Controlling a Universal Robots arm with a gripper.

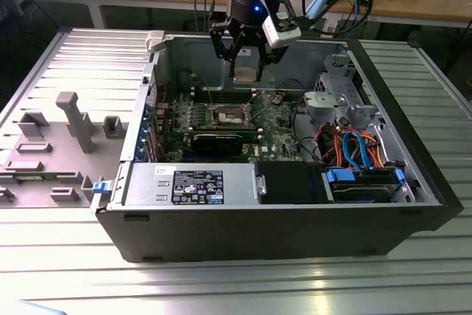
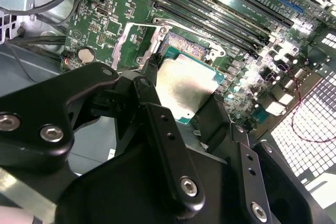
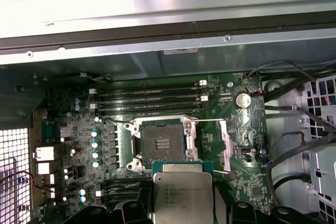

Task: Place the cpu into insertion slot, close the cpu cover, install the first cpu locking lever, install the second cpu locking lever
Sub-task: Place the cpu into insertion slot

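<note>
My gripper (image 1: 245, 71) hangs over the open computer case, shut on the cpu (image 1: 245, 74), a flat silvery-tan square. The first wrist view shows the cpu (image 3: 181, 195) between the black fingers (image 3: 227, 208), just short of the insertion slot (image 3: 161, 144). That slot is an open square socket with a dark centre and nothing in it. The cpu cover (image 3: 229, 145) is swung open beside it, green board showing through its cut-out. A thin lever rod (image 3: 207, 121) stands raised at the socket's edge. In the second wrist view the cpu (image 2: 184, 85) hovers above the socket (image 2: 185, 46).
Long memory slots (image 3: 149, 98) run beside the socket, toward the case wall (image 3: 157, 40). A black expansion card (image 1: 221, 140), the power supply (image 1: 192, 182) and a bundle of cables (image 1: 354, 145) sit lower in the case. A grey fixture (image 1: 74, 119) stands at the exterior view's left.
</note>
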